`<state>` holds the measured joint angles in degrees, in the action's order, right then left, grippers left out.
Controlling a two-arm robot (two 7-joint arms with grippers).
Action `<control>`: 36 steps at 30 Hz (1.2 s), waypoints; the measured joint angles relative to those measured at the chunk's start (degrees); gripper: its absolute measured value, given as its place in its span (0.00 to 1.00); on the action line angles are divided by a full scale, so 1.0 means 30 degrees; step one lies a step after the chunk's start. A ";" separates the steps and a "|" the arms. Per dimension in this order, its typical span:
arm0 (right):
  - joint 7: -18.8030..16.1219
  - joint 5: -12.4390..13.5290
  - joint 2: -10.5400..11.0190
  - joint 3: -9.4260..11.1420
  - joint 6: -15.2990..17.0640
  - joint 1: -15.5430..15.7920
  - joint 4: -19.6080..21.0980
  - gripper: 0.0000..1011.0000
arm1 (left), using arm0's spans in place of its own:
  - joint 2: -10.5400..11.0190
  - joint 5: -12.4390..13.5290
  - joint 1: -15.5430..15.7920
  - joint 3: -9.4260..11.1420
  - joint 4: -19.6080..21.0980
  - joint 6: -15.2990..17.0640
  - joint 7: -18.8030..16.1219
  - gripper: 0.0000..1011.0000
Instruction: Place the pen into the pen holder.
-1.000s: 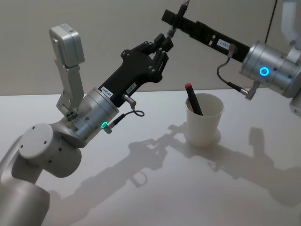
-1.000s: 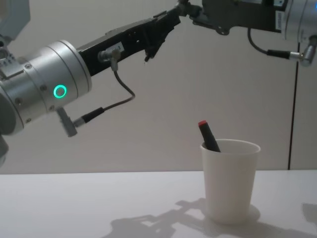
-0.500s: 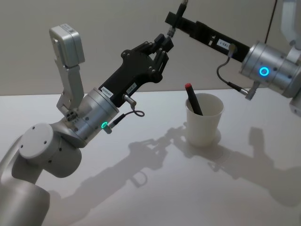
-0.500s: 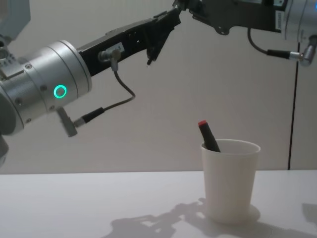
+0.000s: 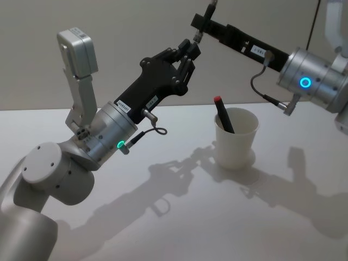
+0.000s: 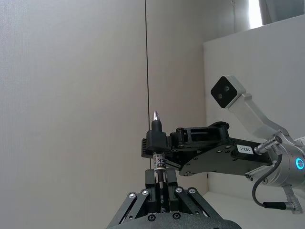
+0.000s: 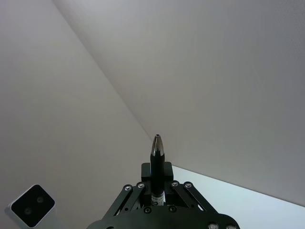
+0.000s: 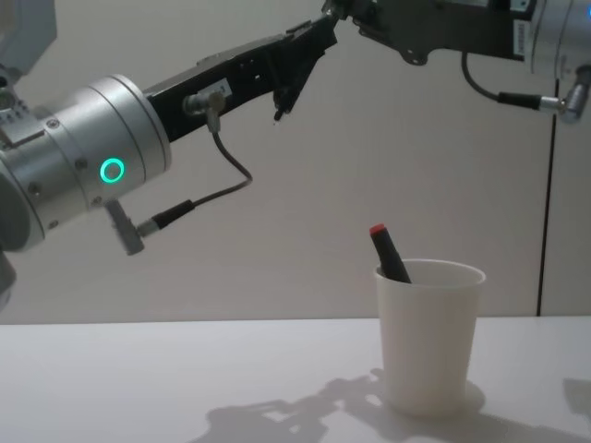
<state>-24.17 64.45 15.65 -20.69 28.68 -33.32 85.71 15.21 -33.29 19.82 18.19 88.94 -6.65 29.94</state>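
Cup status: pen holder [image 5: 237, 147], a white paper cup, stands upright on the table [image 5: 163, 228], on the robot's right half. One item is inside it, a dark red-capped marker [image 5: 223, 117], with its cap sticking out above the rim and leaning toward the robot's left. The chest view shows the same: marker [image 8: 389, 254] leaning against the cup's [image 8: 429, 341] left inner wall.

The pen [image 5: 210, 10] is in the air, well above the cup and a bit to its left, with both arms on it. The left gripper [image 5: 191, 46] reaches up from the left and its fingers are pinched on the lower barrel. In the left wrist view the pen [image 6: 158, 160] runs straight out from between them. The right gripper [image 5: 199, 23] comes in from the right and is clamped on the barrel just above the left one's grip, almost touching it. In the right wrist view the pen [image 7: 157, 160] sits centred between its closed fingers.

Long axis is steep, tilted slightly to the right in the head view. The silver cone tip points up, away from the table and the cup.
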 joint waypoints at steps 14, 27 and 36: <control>0.0005 -0.0008 0.0003 0.0003 0.0000 -0.0001 -0.0004 0.13 | -0.0001 -0.0004 0.0000 -0.0005 0.0001 -0.0006 -0.0011 0.19; 0.0003 -0.0003 0.0001 0.0000 0.0000 -0.0001 -0.0002 0.13 | -0.0001 -0.0002 0.0001 -0.0002 0.0001 -0.0007 -0.0011 0.59; 0.0021 -0.0067 0.0051 0.0000 -0.0173 -0.0007 0.0010 0.13 | 0.0000 -0.0001 0.0001 -0.0001 0.0001 -0.0001 -0.0010 0.85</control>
<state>-24.10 64.25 15.80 -20.69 28.16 -33.34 85.75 15.21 -33.29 19.82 18.18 88.94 -6.65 29.91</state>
